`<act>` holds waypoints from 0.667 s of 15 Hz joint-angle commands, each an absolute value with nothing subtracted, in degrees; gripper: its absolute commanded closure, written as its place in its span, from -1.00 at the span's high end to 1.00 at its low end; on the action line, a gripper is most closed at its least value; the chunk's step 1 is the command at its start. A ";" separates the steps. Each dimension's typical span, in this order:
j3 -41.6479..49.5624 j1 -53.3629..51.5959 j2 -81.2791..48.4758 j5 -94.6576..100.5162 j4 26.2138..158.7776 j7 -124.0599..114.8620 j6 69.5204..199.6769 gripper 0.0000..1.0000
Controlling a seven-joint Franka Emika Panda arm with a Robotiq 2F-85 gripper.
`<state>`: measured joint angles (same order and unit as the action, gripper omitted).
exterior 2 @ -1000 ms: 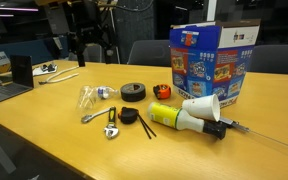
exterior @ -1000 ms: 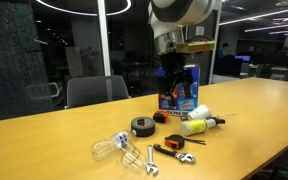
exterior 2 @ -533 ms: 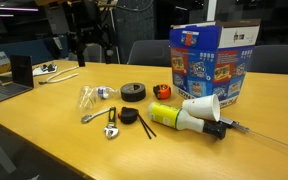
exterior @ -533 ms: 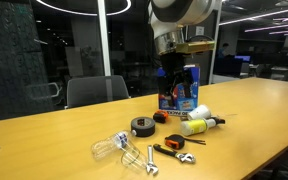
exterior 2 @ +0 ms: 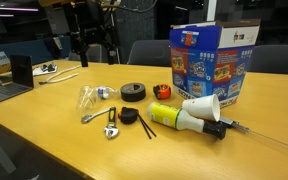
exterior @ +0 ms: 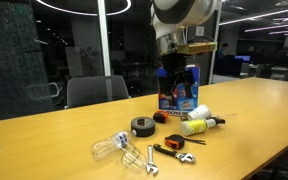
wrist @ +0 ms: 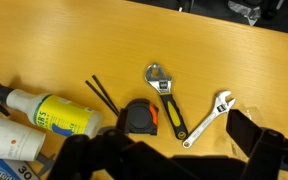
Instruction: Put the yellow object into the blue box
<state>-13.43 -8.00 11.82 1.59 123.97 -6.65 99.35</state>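
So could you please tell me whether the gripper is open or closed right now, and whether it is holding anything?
Gripper: open and holding nothing. The wrist view shows its fingers spread, and the yellow object is lying apart from them.

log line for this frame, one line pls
stage: before grasp | fingers: open, empty, above table | yellow bottle: lying on table near blue box, untouched | blue box: upright

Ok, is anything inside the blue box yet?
Cannot tell. The blue box stands upright with a flap raised, and its walls hide the inside in both exterior views. The yellow object lies outside, on the table near it.
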 commanded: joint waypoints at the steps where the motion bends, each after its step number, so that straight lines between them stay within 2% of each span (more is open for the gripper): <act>1: -11.33 -7.22 12.78 2.56 124.50 -9.60 101.77 1.00; 10: -6.87 -1.34 6.52 7.25 124.42 -30.42 101.01 1.00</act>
<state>-7.26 -2.18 9.46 6.44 125.56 -22.83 100.74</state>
